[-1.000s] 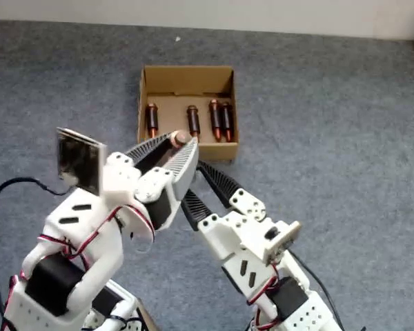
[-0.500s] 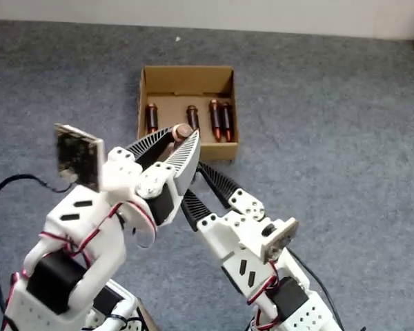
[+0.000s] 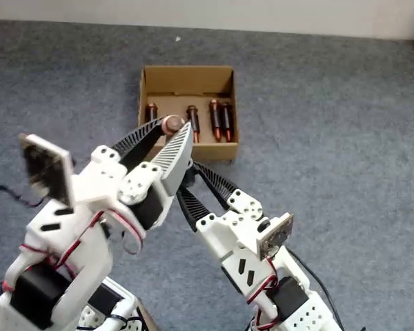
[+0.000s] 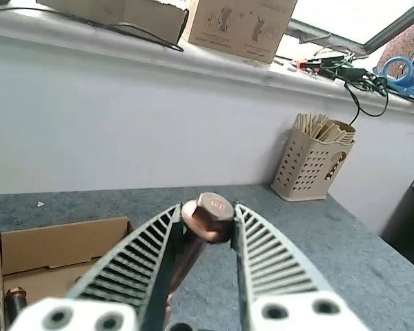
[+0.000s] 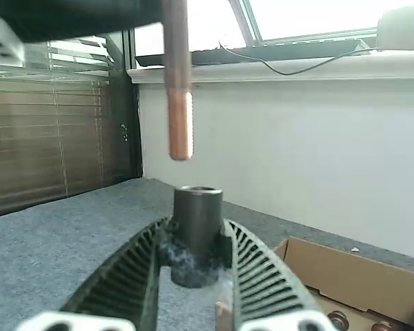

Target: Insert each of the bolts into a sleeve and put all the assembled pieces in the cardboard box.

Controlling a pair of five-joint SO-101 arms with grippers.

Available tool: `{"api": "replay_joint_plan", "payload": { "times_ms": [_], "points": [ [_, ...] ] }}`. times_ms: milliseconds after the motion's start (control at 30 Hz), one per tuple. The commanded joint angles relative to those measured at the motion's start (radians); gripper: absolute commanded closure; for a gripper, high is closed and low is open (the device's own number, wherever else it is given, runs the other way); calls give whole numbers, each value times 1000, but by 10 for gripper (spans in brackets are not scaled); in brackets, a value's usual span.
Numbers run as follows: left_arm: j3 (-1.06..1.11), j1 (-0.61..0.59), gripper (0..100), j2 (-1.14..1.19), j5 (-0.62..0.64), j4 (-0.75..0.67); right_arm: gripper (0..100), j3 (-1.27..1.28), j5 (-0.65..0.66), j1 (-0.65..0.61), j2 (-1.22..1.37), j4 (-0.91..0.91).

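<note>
Left fingers: the left gripper (image 4: 206,208) is pinched on the hexagonal head of a copper-coloured bolt (image 4: 207,216). Its ribbed fingers (image 4: 265,252) sit close on either side and the shank hangs down between them.
Right fingers: the right gripper (image 5: 196,231) is clamped round a dark sleeve (image 5: 196,210), which stands upright with its open mouth up.
Bolt and sleeve: the bolt's threaded tip hangs just above the sleeve's mouth, roughly in line with it and not touching.
Where: both arms meet in the air just on the near side of the cardboard box (image 3: 186,74), with the bolt head over its near wall.
Box: four assembled pieces (image 3: 214,118) lie side by side on its floor, the leftmost partly hidden behind a finger.
Surface: grey, felt-like carpet (image 3: 331,138) runs under everything.
Room: a white wall (image 4: 124,124) rises behind the far edge, with a ledge (image 4: 159,52) above it carrying cartons and cables. A beige perforated holder (image 4: 317,165) full of sticks stands on the carpet against the wall. Slatted blinds (image 5: 55,124) cover a window.
</note>
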Motion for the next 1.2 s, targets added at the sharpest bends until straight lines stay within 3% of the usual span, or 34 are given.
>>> {"api": "replay_joint_plan", "payload": {
  "times_ms": [0,367,700,1000,1167],
  "points": [
    [-42,1,927,-45,-5,-15,995,97,3,-27,-19,-7],
    [42,134,927,-54,-5,-18,995,97,9,-25,-19,-74],
    [50,124,927,-56,-5,-12,995,90,9,-24,-19,-76],
    [94,2,920,-56,-5,-14,995,84,11,-24,-21,-79],
    [105,1,823,-56,-5,31,995,47,11,-24,-21,-108]
  ]
}}
